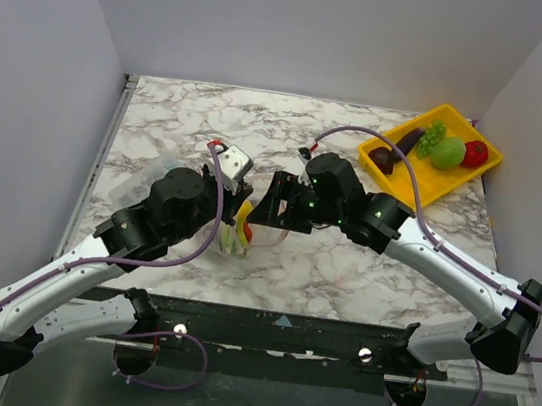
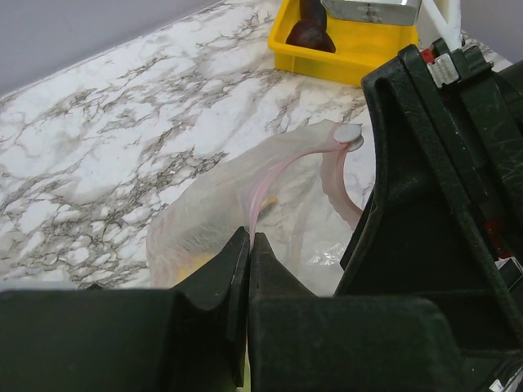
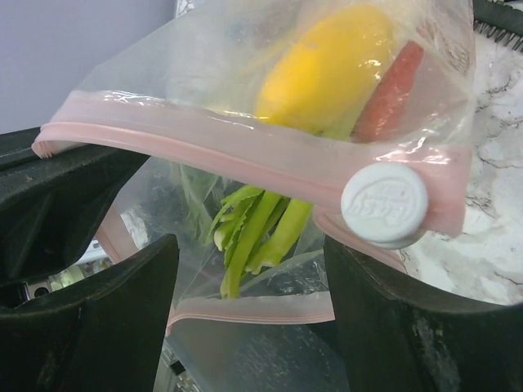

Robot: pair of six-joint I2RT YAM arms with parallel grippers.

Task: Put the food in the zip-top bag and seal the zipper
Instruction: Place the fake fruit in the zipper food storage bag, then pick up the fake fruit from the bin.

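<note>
The zip-top bag [image 1: 235, 243] hangs between the two grippers over the middle of the table. My left gripper [image 2: 248, 238] is shut on the bag's pink zipper [image 2: 255, 200] edge. Food inside the bag includes a yellow lemon [image 3: 327, 69], a red piece [image 3: 394, 80] and a green leafy stalk [image 3: 261, 229]. The zipper [image 3: 245, 155] runs across the right wrist view with its white slider [image 3: 384, 204] at the right end. My right gripper [image 3: 249, 278] is open, its fingers [image 3: 122, 310] either side of the lower mouth edge, the slider just above the right one.
A yellow tray [image 1: 434, 180] at the back right holds a dark eggplant [image 1: 408, 142], a dark round piece [image 1: 383, 159], green grapes [image 1: 431, 137], a green apple [image 1: 447, 153] and a red fruit [image 1: 475, 153]. The two arms meet closely at the bag.
</note>
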